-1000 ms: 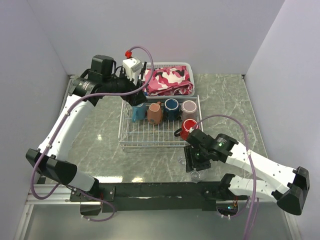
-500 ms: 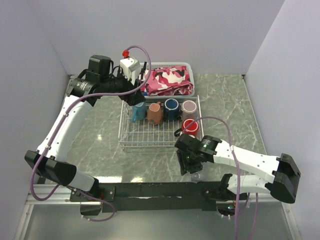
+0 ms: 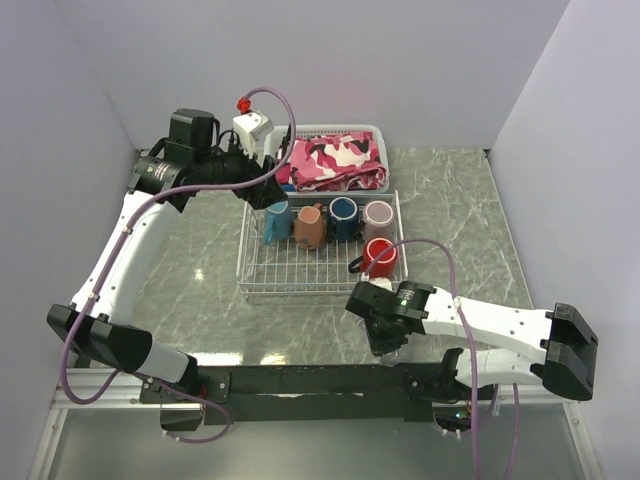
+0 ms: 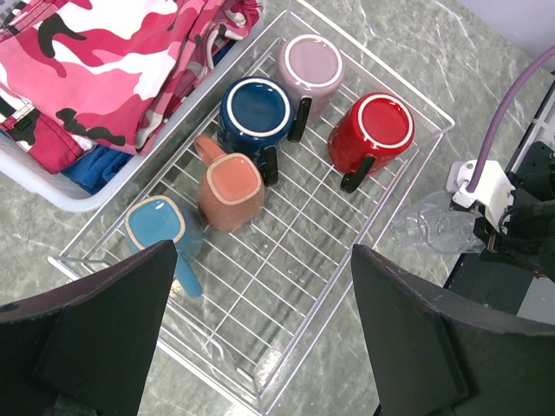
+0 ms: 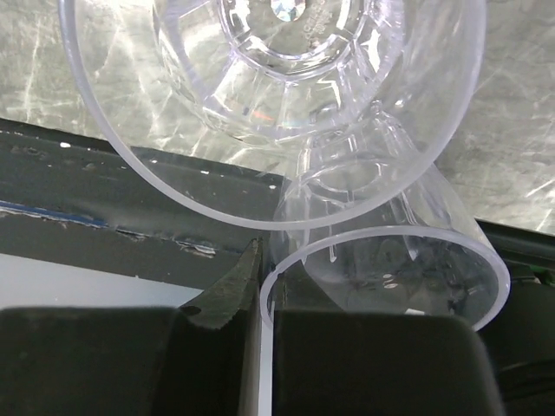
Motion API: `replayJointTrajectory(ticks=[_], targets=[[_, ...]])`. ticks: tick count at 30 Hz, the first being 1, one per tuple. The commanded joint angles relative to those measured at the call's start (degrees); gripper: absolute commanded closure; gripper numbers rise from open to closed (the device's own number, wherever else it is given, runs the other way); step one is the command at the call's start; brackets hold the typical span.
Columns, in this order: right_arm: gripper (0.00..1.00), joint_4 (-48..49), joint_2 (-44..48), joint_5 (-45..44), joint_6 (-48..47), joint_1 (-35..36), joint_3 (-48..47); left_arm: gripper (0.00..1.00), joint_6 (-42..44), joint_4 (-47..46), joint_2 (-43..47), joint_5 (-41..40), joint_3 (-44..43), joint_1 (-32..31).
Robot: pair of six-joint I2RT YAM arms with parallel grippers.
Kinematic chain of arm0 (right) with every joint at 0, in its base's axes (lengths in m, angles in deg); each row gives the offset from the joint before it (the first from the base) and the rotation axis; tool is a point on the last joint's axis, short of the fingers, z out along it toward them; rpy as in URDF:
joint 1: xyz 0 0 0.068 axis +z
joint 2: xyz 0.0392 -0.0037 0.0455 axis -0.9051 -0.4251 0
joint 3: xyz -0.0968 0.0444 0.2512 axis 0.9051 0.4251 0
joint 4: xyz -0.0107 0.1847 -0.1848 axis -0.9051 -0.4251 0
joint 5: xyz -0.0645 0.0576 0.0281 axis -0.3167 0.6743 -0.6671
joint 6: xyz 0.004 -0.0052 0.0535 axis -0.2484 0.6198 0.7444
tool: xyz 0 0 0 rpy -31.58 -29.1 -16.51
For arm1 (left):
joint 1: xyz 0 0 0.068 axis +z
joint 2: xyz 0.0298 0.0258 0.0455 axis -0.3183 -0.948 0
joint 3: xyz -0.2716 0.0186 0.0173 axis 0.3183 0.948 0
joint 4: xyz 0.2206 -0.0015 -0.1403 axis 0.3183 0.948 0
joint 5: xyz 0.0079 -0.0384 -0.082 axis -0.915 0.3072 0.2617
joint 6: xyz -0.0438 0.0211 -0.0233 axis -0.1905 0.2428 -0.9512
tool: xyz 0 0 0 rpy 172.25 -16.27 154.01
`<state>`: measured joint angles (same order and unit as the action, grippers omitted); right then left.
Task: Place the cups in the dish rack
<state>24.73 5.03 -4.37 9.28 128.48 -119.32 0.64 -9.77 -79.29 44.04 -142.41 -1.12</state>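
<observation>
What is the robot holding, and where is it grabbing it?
The right gripper pinches a clear glass by its rim, with the wall between its jaws. The left gripper is open over the dish rack, holding nothing.

Teal mug point(image 4: 156, 224); terracotta mug point(image 4: 230, 186); navy mug point(image 4: 254, 113); mauve-pink mug point(image 4: 310, 62); glossy red mug point(image 4: 373, 130); clear glasses point(image 5: 260, 113); white wire rack point(image 4: 295, 251); pink camouflage cloth point(image 4: 113, 52); grey-green marbled tabletop point(image 4: 416, 43).
</observation>
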Motion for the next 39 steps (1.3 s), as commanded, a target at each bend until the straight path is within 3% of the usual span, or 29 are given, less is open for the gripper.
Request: replayJointTrajectory(ticks=[1, 5, 8, 9, 10, 12, 13, 19, 21, 23, 27, 28, 30, 31, 32, 34, 39], targets=[[1.0, -1.2, -0.4, -0.6, 2.2, 1.0, -1.0, 0.12, 0.0, -1.6, 2.3, 2.0, 0.4, 0.3], [1.0, -11.8, 0.8, -2.1, 0.8, 0.8, -12.5, 0.11, -2.2, -4.1, 2.4, 3.5, 0.0, 0.3], [1.0, -21.0, 0.2, 0.0, -0.8, -0.7, -28.8, 0.08, -5.3, -6.8, 2.3, 4.6, -0.7, 0.3], [1.0, -23.5, -0.4, 0.3, -1.8, -1.2, -38.3, 0.02, -7.4, -9.7, 2.3, 4.9, -0.5, 0.3], [1.0, -26.1, -1.6, 0.7, -2.7, -2.9, -42.8, 0.03, -9.8, -11.3, 2.3, 5.4, -0.5, 0.3], [1.0, -26.1, -1.5, 8.1, -5.1, -6.1, -51.0, 0.04, -14.8, -15.7, 1.1, 8.3, -1.4, 0.3], [1.0, -26.0, -1.4, 10.0, -5.6, -9.9, -52.8, 0.04, -16.8, -17.0, 0.4, 9.4, -2.3, 0.3], [1.0, -23.7, -1.8, 18.7, -8.2, -17.1, -59.7, 0.04, -25.6, -19.4, -7.4, 17.6, -11.7, 0.5], [1.0, -17.7, 0.3, 25.6, -9.5, -20.3, -56.4, 0.04, -29.0, -20.4, -9.3, 20.2, -13.5, 1.1], [1.0, -5.5, 1.0, 32.3, -11.0, -24.3, -52.9, 0.03, -35.3, -25.1, -10.1, 25.1, -13.5, 2.1], [1.0, 8.4, -3.8, 46.6, -12.6, -36.1, -53.4, 0.04, -48.7, -35.2, -13.2, 33.1, -13.6, 5.9], [1.0, 17.9, -4.6, 52.9, -11.0, -37.6, -52.9, 0.04, -51.8, -37.6, -13.5, 34.4, -13.1, 8.1], [1.0, 30.9, -5.9, 57.7, -1.8, -40.8, -49.1, 0.04, -63.6, -50.5, -13.5, 38.2, -8.5, 10.4], [1.0, 46.7, -6.2, 59.2, 2.5, -41.5, -47.0, 0.04, -67.3, -54.6, -13.5, 39.1, -6.7, 12.1], [1.0, 55.2, -6.4, 60.4, 12.0, -41.8, -42.4, 0.04, -71.9, -58.3, -13.1, 39.7, -5.3, 12.6], [1.0, 73.0, -9.3, 60.9, 19.9, -42.4, -39.9, 0.04, -72.3, -59.8, -12.7, 40.8, -4.1, 12.9], [1.0, 84.1, -18.3, 62.6, 29.3, -42.5, -42.6, 0.04, -72.8, -61.8, -10.5, 39.3, -0.8, 12.0]])
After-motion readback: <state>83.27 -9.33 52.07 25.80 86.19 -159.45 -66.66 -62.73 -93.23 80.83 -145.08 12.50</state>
